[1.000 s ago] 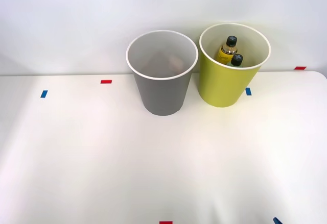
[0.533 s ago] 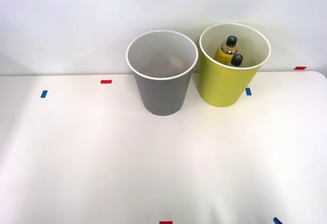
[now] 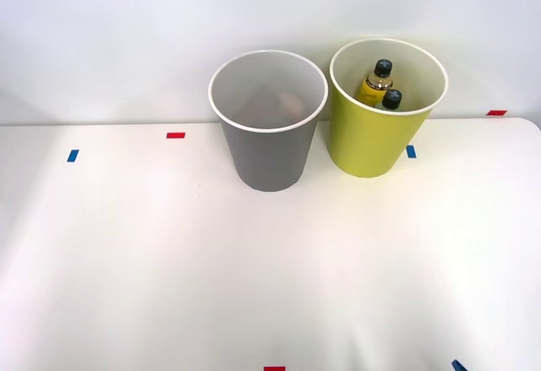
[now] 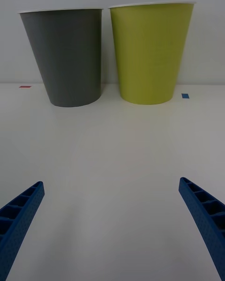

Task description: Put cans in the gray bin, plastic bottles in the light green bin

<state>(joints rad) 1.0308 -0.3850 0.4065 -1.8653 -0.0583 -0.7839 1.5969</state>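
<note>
plastic bottles (image 3: pixel 379 84): two, black caps, one with amber body; both upright-ish inside the light green bin, touching or nearly so.
light green bin (image 3: pixel 372 139): far edge of the desk, right of centre, just beside the gray bin; the wrist view shows its outer wall (image 4: pixel 150 51).
can: something pale and pinkish (image 3: pixel 287 100) low inside the gray bin, too dim to call for sure; judged to be the can.
gray bin (image 3: pixel 269 155): far edge, near the middle of the desk, upright, white rim.
desk (image 3: pixel 254 278): white, carrying the bins; small red and blue tape marks (image 3: pixel 175 135) along the far edge and near edge.
tool (image 4: pixel 112 225): right tool, blue ribbed fingers spread wide at the two corners of the wrist view, nothing between them, low over the desk on the near side, facing both bins, well apart from them.
change: none across the last second; bins, bottles and tape marks sit in the same spots in the front view.
meaning: sorting looks finished, judged from no loose item on the desk and a tool with nothing in it; nothing left to pick.
risk: low; only a bump to a bin if the arm goes forward.
</note>
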